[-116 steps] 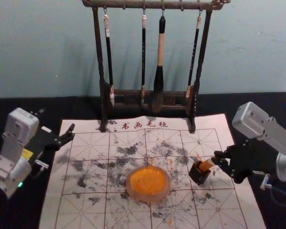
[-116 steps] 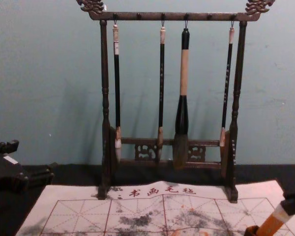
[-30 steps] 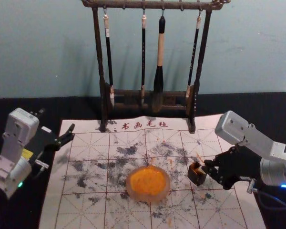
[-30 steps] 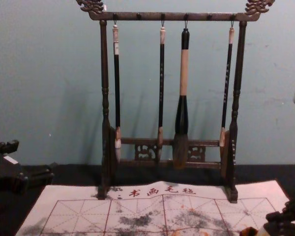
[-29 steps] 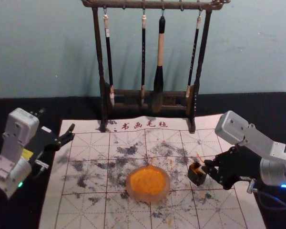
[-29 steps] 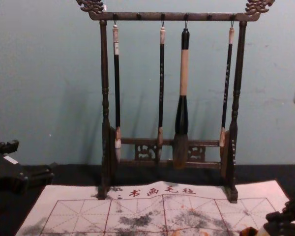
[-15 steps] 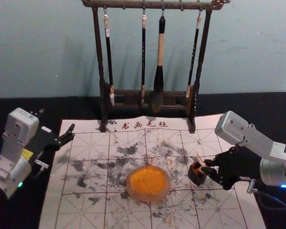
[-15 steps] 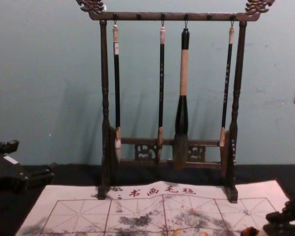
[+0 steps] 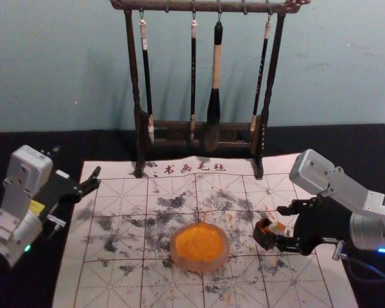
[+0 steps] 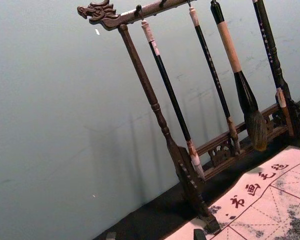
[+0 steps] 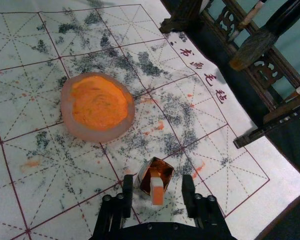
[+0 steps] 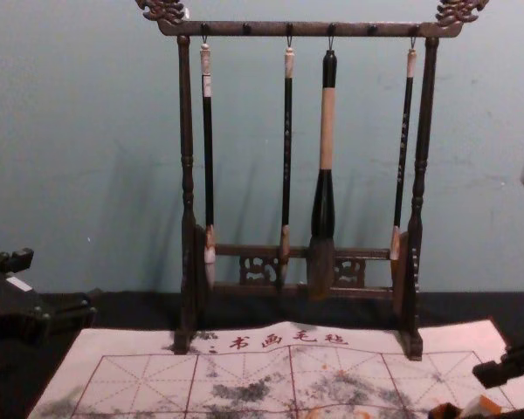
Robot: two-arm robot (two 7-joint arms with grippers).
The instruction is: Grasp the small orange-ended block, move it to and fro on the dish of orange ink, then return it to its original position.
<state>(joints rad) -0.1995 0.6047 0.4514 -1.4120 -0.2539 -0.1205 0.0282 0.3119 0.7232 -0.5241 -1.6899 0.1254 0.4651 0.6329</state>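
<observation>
We see only part of the small block (image 11: 157, 191) in the right wrist view: its lower length is hidden inside the dark little box (image 9: 262, 239), and its pale, orange-tipped end pokes out past the box's rim. The chest view's bottom edge cuts through both box and block, and its right edge crops the right claw (image 9: 278, 226). In the head view, the claw's nearer finger overlaps the box's side, and we cannot tell whether the two touch. The right wrist view shows us more of the gap: the claw (image 11: 157, 180) is released, its two fingers standing well apart on either side of the block, with space between the block and each of them. The block lies between them, leaning out of the box towards the claw's base, and we see nothing gripped. The dish (image 9: 199, 267) of orange ink sits near the box, on the robot's left of it, both on the gridded sheet (image 9: 109, 282) that covers part of the black worktop (image 9: 25, 144). The left claw (image 9: 75, 167) is parked by the sheet's left side, spread and holding nothing; its fingertips barely enter its own wrist view. Behind the dish, four brushes hang from the wooden rack (image 9: 133, 77).
</observation>
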